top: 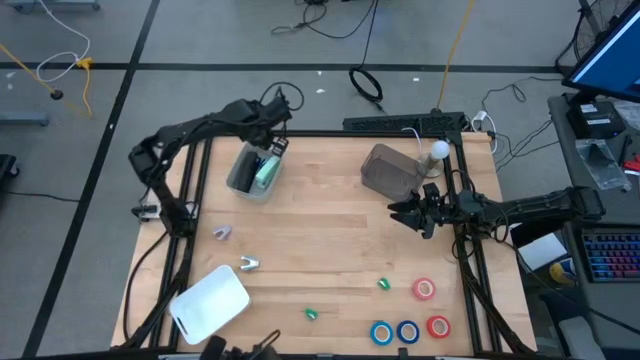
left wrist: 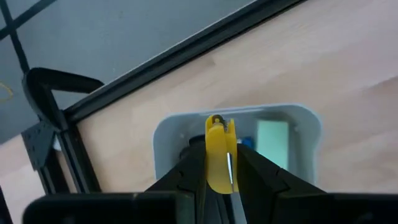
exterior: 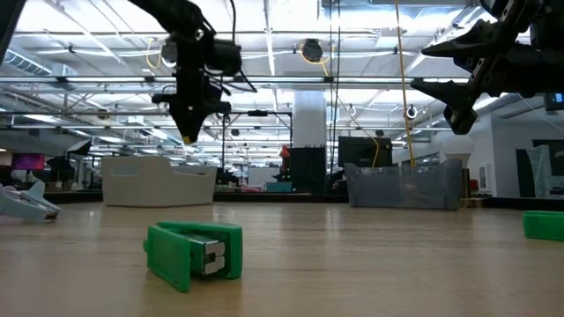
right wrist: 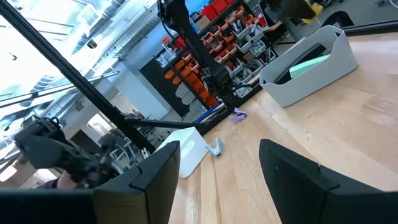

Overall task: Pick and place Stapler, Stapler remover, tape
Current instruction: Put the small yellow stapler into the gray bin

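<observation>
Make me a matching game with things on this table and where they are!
Things:
1. yellow remover
2. green stapler
3. white lid
4. tape rolls

Places:
A. near-right corner of the table
B. held in the left tool above the pale bin
C. near-left corner of the table
D. near edge, around the middle

Pairs: 1-B, 2-D, 3-C, 4-A

From above I see my left pincer (top: 272, 147) over the pale bin (top: 252, 170) near the counter's (top: 320, 250) far left, a green item inside the bin. My right pincer (top: 405, 213) hangs open just beside the dark bin (top: 388, 170). Near the front right lie two red tape rolls (top: 424, 289) and two blue ones (top: 381, 332). A white lid (top: 209, 301) sits front left.
</observation>
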Tool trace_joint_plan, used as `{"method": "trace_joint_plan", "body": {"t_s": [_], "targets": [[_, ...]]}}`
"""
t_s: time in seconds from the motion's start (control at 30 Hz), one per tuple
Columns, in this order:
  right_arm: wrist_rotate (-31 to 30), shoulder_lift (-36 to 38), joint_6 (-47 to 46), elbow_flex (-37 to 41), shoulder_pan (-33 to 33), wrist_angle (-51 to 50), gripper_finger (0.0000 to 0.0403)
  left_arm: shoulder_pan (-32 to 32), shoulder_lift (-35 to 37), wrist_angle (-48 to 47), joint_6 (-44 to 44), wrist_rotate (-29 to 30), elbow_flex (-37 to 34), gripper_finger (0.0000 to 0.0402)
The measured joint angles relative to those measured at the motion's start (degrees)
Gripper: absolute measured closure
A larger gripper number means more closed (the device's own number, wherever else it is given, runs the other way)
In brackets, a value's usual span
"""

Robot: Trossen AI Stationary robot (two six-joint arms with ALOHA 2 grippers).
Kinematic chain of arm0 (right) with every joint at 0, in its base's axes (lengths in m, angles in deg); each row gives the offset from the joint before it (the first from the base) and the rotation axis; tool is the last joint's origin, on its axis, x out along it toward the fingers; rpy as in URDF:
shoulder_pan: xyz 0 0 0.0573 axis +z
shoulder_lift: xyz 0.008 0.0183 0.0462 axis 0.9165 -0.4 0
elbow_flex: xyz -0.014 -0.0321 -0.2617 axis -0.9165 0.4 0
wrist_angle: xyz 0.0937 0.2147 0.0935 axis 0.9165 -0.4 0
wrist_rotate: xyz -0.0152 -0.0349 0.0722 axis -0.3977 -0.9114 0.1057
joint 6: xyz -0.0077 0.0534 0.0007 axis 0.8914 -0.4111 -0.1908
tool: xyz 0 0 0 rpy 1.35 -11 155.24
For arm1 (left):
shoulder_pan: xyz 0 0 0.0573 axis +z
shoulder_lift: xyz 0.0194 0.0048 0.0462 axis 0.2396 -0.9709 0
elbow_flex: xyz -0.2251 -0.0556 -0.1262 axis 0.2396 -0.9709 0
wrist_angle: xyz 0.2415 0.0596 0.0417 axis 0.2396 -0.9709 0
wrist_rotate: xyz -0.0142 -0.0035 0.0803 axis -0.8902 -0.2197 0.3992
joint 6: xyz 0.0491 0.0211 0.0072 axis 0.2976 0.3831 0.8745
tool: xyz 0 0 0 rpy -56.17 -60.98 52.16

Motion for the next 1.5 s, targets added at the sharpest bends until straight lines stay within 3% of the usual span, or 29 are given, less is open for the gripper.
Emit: {"method": "trace_joint_plan", "body": {"t_s": [0.33, 0.5, 0.83, 1.5], "targets": [[-0.02, 0.02, 0.00, 0.00, 0.00, 0.00, 0.0190, -1.31, -6.43, -3.16, 1.74, -0.75, -0.02, 0.0328], [-0.02, 0.02, 0.00, 0.00, 0.00, 0.00, 0.0190, -1.56, -6.55, -3.15, 1.69, -1.10, -1.06, 0.0328], [-0.20, 0.02, -0.01, 0.01, 0.00, -0.01, 0.0190, -1.21, -6.63, 1.86, 0.21, -1.91, -9.73, 0.0328], [-0.20, 0.02, -0.42, 0.00, 0.00, -0.02, 0.0190, -1.25, -6.51, 7.29, 1.51, -4.02, -10.01, 0.0328]]}}
